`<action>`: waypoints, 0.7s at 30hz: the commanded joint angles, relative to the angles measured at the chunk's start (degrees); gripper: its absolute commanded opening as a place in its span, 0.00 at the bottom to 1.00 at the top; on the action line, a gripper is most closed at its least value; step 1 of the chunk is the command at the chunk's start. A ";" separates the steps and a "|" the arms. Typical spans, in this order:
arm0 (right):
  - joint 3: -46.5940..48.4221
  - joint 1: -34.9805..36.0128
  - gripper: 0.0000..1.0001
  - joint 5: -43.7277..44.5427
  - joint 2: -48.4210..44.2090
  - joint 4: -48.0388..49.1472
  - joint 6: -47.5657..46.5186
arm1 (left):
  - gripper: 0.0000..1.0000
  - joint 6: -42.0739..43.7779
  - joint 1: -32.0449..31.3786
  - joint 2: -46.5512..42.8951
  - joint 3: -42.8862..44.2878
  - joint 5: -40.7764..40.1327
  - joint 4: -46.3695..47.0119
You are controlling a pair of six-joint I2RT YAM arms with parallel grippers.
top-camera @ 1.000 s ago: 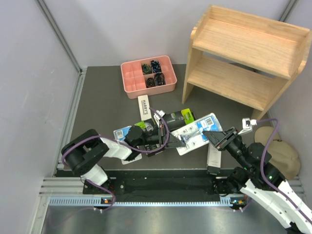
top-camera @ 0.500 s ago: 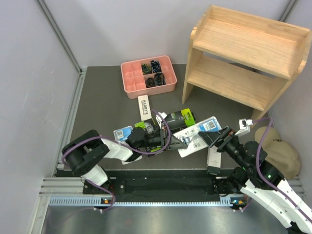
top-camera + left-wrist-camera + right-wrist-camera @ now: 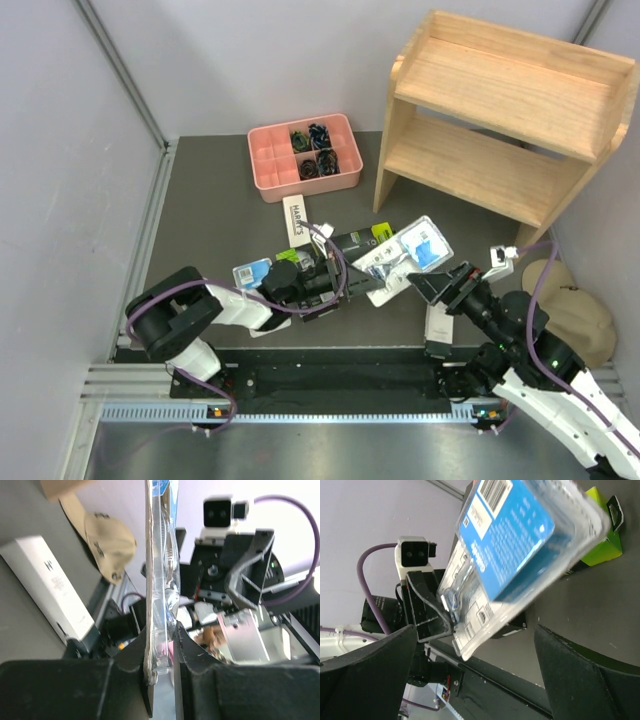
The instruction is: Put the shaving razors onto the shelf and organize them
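A clear blister pack with a blue card (image 3: 408, 252) (image 3: 515, 550) hangs tilted above the mat. My left gripper (image 3: 368, 287) (image 3: 162, 647) is shut on its lower edge, the pack (image 3: 162, 555) standing edge-on between the jaws. My right gripper (image 3: 447, 286) (image 3: 475, 677) stands wide open just right of the pack, not touching it. A black box with a lime-green end (image 3: 362, 240) (image 3: 600, 542) lies behind the pack. One white box (image 3: 297, 220) lies near the tray, another (image 3: 437, 325) (image 3: 47, 587) beside my right arm. A second blister pack (image 3: 253, 272) lies under my left arm. The wooden shelf (image 3: 500, 120) stands back right, bare.
A pink divided tray (image 3: 262, 160) of small dark items sits at the back centre. A beige cap (image 3: 580, 310) (image 3: 107, 535) lies at the right edge next to my right arm. Grey walls close in both sides.
My right gripper has opened and let go of the blister pack. My left gripper still holds the pack up, off the mat.
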 commanded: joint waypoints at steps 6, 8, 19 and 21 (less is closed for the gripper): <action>2.53 0.29 0.99 -1.39 -3.26 -1.10 -2.57 | 0.00 4.44 1.10 0.98 7.46 -8.16 22.84; 1.83 0.29 0.99 -2.00 -3.96 -1.62 -2.57 | 0.00 3.65 1.53 2.22 9.74 -9.30 22.93; 1.65 0.29 0.99 0.37 -7.13 -7.86 -0.90 | 0.00 1.09 2.33 9.96 20.30 -8.42 20.39; 1.82 0.29 0.99 0.81 -7.31 -8.82 -0.90 | 0.00 2.06 2.33 9.61 21.35 -8.77 18.02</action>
